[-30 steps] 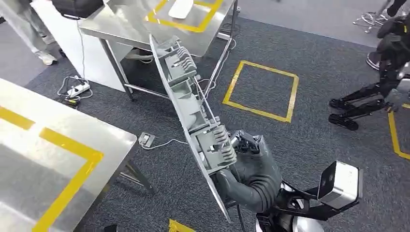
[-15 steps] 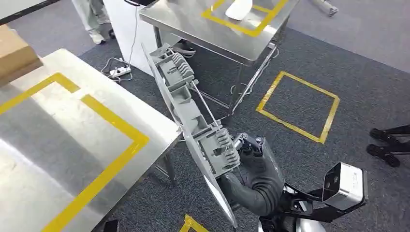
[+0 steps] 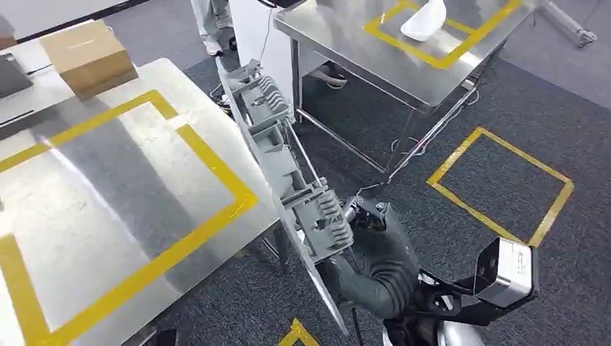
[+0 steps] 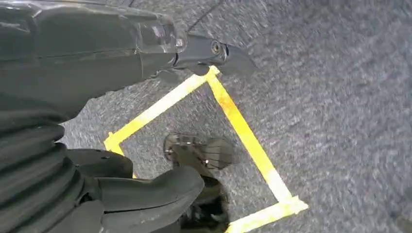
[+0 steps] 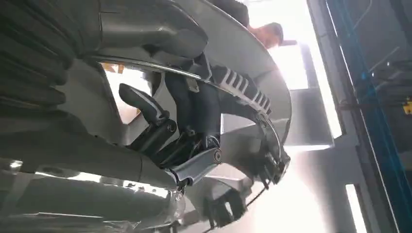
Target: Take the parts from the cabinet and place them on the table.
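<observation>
- Evidently the whole view has swung across the last second: the desk (image 3: 108, 187) with its yellow tape now lies close beside the part (image 3: 288, 169), so the robot has turned towards the drop-off.
- Right hand (image 3: 371, 249) grips the part's near end, fingers wrapped around it; the part stands tilted on edge, just off the desk's corner.
- Left hand (image 4: 160, 191) hangs over the carpet; open or closed cannot be told.

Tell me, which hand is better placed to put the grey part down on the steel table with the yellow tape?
The right hand. It already holds the long grey part, which stands tilted beside the edge of the steel table. The left hand hangs low over the carpet, holding nothing.
</observation>
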`<act>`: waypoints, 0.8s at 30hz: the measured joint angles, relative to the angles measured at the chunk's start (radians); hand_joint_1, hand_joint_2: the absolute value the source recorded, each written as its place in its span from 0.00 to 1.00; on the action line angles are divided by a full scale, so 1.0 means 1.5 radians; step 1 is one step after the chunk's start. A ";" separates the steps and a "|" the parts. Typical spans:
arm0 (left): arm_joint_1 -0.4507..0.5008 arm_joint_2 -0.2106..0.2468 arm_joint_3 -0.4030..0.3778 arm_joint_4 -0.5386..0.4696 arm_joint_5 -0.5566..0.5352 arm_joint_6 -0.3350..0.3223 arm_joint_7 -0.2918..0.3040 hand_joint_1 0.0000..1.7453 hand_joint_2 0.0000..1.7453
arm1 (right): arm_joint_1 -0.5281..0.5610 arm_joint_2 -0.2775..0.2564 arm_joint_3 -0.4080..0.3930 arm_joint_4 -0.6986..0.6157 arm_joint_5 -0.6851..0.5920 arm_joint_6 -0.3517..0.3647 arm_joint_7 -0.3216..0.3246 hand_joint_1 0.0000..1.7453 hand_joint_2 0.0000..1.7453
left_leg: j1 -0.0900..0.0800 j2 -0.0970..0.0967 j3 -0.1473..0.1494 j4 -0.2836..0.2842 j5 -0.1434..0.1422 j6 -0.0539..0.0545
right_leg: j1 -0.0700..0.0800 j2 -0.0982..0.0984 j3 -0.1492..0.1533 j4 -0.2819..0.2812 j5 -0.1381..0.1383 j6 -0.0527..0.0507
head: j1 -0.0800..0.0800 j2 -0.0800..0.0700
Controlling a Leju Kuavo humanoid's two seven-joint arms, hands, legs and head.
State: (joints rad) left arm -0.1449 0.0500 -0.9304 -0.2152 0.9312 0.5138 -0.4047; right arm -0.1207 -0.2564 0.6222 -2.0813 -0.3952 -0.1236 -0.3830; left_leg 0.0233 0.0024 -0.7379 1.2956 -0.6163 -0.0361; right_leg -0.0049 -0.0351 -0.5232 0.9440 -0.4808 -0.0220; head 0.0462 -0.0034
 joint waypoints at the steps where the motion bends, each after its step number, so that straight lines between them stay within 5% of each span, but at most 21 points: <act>1: 0.001 0.000 0.000 0.000 -0.001 0.000 0.001 0.00 1.00 | 0.000 0.000 0.000 0.002 0.000 0.000 0.000 1.00 1.00 | 0.002 0.002 0.012 -0.022 0.021 -0.005 | -0.002 -0.009 0.000 0.002 -0.002 0.003 | -0.001 0.000; 3: 0.001 0.002 0.000 0.000 -0.001 0.001 0.001 0.00 1.00 | 0.000 0.001 0.001 0.006 0.000 0.000 0.000 1.00 1.00 | 0.006 0.026 0.076 -0.137 0.079 -0.013 | -0.008 -0.023 0.000 0.013 -0.010 0.014 | -0.004 0.000; 4: 0.000 0.002 0.000 0.000 -0.001 0.001 0.001 0.00 1.00 | 0.000 0.001 0.001 0.006 0.000 0.000 0.000 1.00 1.00 | 0.006 0.060 0.100 -0.187 0.082 -0.017 | -0.008 -0.030 0.000 0.022 -0.017 0.021 | -0.005 0.000; 5: 0.000 -0.003 0.000 -0.001 -0.001 0.001 0.002 0.00 1.00 | -0.002 0.001 0.002 0.006 -0.001 0.001 0.001 1.00 1.00 | 0.004 0.077 0.100 -0.182 0.081 -0.007 | -0.003 -0.032 -0.002 0.028 -0.022 0.027 | -0.009 0.000; 6: 0.000 -0.001 0.000 -0.001 -0.001 0.001 0.002 0.00 1.00 | -0.002 0.001 0.002 0.006 -0.001 0.002 0.001 1.00 1.00 | 0.001 0.065 0.097 -0.178 0.081 0.005 | -0.003 -0.035 -0.002 0.030 -0.023 0.029 | -0.007 0.000; 9: 0.000 0.000 0.000 0.000 -0.001 0.001 0.002 0.00 1.00 | -0.003 0.001 0.002 0.007 -0.002 0.004 0.003 1.00 1.00 | -0.002 0.044 0.092 -0.179 0.083 0.021 | -0.009 -0.052 0.001 0.028 -0.024 0.038 | -0.002 0.000; 10: 0.000 0.000 0.000 0.000 -0.001 0.002 0.001 0.00 1.00 | -0.003 0.000 0.002 0.007 -0.002 0.004 0.005 1.00 1.00 | -0.001 0.034 0.092 -0.180 0.084 0.026 | -0.012 -0.032 -0.001 0.036 -0.037 0.042 | 0.001 0.000; 12: -0.001 -0.001 0.000 0.000 -0.001 0.003 0.001 0.00 1.00 | -0.003 0.000 0.001 0.007 -0.002 0.004 0.007 1.00 1.00 | -0.002 0.017 0.091 -0.180 0.087 0.031 | -0.013 0.008 -0.034 0.118 -0.090 0.042 | 0.009 0.000; 14: -0.001 -0.002 0.000 0.000 -0.001 0.003 0.001 0.00 1.00 | -0.002 0.000 0.001 0.008 -0.003 0.004 0.008 1.00 1.00 | -0.007 -0.003 0.089 -0.179 0.088 0.035 | -0.012 0.018 -0.087 0.231 -0.133 0.040 | 0.017 0.000; 16: 0.000 -0.002 0.000 0.000 -0.001 0.003 0.001 0.00 1.00 | -0.002 0.000 0.001 0.011 -0.003 0.004 0.009 1.00 1.00 | -0.011 -0.025 0.089 -0.179 0.089 0.036 | -0.007 0.020 -0.096 0.236 -0.112 0.031 | 0.022 0.000; 18: 0.000 -0.002 0.000 0.000 -0.001 0.003 0.001 0.00 1.00 | -0.003 0.000 0.001 0.012 -0.003 0.004 0.009 1.00 1.00 | -0.015 -0.046 0.091 -0.179 0.090 0.037 | -0.001 0.033 -0.059 0.143 -0.049 0.014 | 0.028 0.000; 19: 0.000 -0.003 0.000 0.000 -0.001 0.003 0.001 0.00 1.00 | -0.003 0.000 0.001 0.012 -0.003 0.004 0.009 1.00 1.00 | -0.016 -0.056 0.093 -0.180 0.090 0.038 | 0.004 0.054 -0.034 0.082 -0.018 0.004 | 0.031 0.000; 20: -0.001 -0.006 0.000 -0.001 -0.001 0.003 0.000 0.00 1.00 | -0.004 -0.001 0.001 0.012 -0.003 0.004 0.009 1.00 1.00 | -0.015 -0.064 0.092 -0.180 0.091 0.036 | 0.003 0.086 -0.020 0.056 -0.022 -0.008 | 0.027 0.000; 21: -0.002 -0.006 0.000 0.000 -0.001 0.003 0.000 0.00 1.00 | -0.003 -0.001 0.001 0.012 -0.003 0.004 0.009 1.00 1.00 | -0.011 -0.074 0.089 -0.179 0.094 0.033 | 0.005 0.083 -0.019 0.047 -0.016 -0.008 | 0.021 0.000; 24: 0.001 -0.007 0.000 0.000 0.000 0.003 -0.002 0.00 1.00 | -0.007 -0.001 0.001 0.012 -0.004 0.005 0.010 1.00 1.00 | -0.006 -0.098 0.083 -0.188 0.103 0.020 | 0.010 0.060 -0.011 0.034 -0.016 -0.014 | 0.033 0.000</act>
State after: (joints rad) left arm -0.1436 0.0393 -0.9304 -0.2155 0.9308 0.5177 -0.4070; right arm -0.1315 -0.2579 0.6233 -2.0626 -0.4009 -0.1167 -0.3685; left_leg 0.0144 -0.1449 -0.6130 1.0134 -0.4625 -0.0060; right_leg 0.0108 0.0556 -0.5392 0.9943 -0.5047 -0.0423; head 0.0954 -0.0034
